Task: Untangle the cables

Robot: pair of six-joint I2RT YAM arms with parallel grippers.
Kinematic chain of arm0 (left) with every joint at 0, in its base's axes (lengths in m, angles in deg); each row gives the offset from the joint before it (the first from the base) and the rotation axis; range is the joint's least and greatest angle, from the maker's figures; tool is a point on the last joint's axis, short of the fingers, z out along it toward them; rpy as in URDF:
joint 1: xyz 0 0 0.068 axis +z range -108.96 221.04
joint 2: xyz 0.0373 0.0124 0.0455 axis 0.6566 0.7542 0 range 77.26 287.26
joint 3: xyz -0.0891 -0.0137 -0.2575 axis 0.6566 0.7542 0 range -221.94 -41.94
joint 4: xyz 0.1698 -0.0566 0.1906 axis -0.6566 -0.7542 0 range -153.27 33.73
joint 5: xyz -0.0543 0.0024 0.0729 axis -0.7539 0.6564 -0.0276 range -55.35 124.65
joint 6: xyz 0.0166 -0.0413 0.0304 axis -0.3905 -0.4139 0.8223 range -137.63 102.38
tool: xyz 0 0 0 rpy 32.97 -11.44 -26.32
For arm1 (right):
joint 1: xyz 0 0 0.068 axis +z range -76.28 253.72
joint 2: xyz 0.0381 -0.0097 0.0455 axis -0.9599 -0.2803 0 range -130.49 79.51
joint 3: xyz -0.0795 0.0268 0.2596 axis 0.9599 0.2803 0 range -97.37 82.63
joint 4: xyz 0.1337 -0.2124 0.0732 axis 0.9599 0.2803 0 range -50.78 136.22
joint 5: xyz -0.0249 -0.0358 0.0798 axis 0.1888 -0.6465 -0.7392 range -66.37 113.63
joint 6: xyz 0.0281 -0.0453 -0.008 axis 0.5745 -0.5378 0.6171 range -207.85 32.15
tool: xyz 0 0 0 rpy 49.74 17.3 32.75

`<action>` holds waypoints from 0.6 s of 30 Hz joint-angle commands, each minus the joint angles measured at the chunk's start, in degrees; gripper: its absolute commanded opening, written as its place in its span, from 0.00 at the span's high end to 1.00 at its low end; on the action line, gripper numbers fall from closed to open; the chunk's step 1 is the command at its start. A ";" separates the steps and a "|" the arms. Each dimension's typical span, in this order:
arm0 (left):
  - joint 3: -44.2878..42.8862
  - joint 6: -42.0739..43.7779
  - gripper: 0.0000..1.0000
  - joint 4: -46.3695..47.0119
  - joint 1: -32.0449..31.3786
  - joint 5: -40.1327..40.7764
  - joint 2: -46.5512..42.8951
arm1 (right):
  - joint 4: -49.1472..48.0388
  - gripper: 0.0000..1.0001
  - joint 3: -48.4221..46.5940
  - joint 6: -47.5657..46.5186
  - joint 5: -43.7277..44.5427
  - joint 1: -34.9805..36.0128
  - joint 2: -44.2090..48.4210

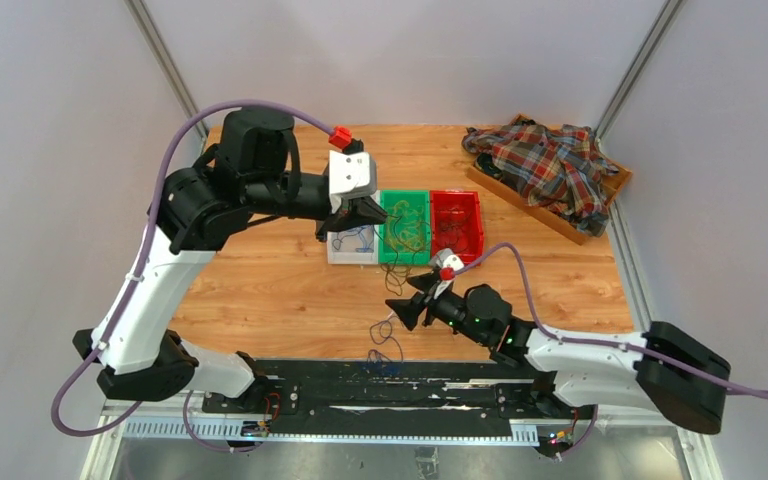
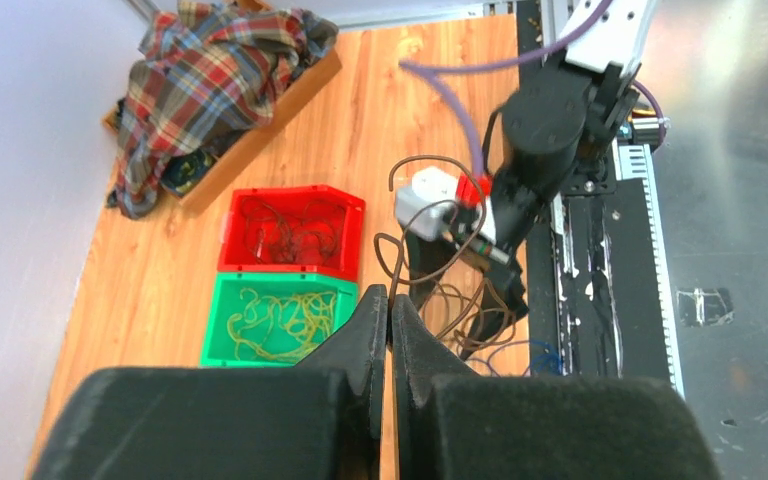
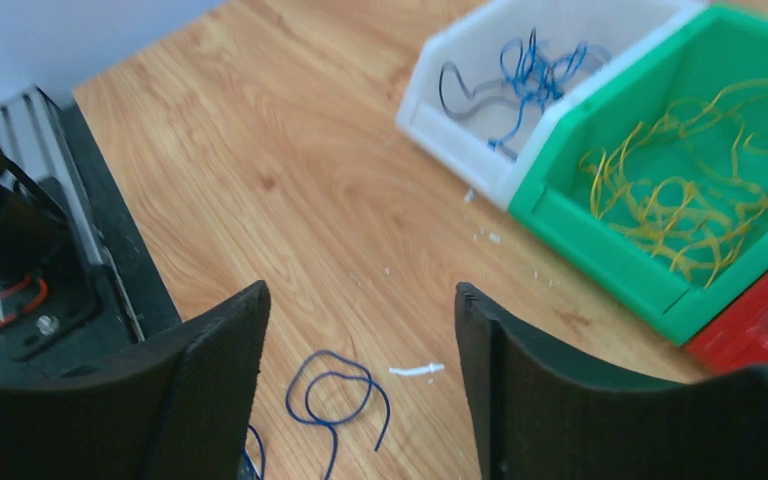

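The dark brown cable hanging from the left gripper is, I judge, what the coming move turns on. A loose blue cable rests as a flat double loop close to the near edge. In the right wrist view it sits just below the gap between the spread, empty fingers [image 3: 215, 360] of the right gripper [image 3: 360, 330], somewhat off-centre in that gap. The loop's rounded head points away towards the bins. From there its long axis runs back to two loose tails trailing towards the near edge and the black base rail [image 1: 390, 385], where more blue wire seems to lie. The fingers stand on either side of that axis. A move to the hanging brown cable looks like what is needed.

The right arm is plainly the nearer one to the blue loop. The white bin [image 3: 450, 140], which already holds blue cables, is the closest of the three bins to the loop. The green bin [image 3: 610, 260] with yellow cables comes next, and the red bin [image 2: 295, 192] with dark ones is beyond that.

The left gripper [image 1: 365, 212] is well apart from the loop, raised above the white and green bins. Its fingers [image 2: 365, 330] are pressed together and seem to pinch a dark brown cable [image 2: 430, 158], which dangles in loops from their tips.
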 commanded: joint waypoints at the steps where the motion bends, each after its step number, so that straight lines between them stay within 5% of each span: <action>1: 2.68 0.95 1.00 0.19 -0.44 0.51 0.25 | 2.34 0.28 -2.45 -2.05 1.49 0.64 8.92; 5: 4.91 1.95 1.00 0.20 -0.48 0.19 -0.19 | 4.70 0.23 -5.65 -2.78 -2.46 0.64 13.87; 18: 6.56 2.31 1.00 0.18 -0.53 -0.44 -1.52 | 10.62 0.26 -14.90 -6.59 -8.70 0.64 13.88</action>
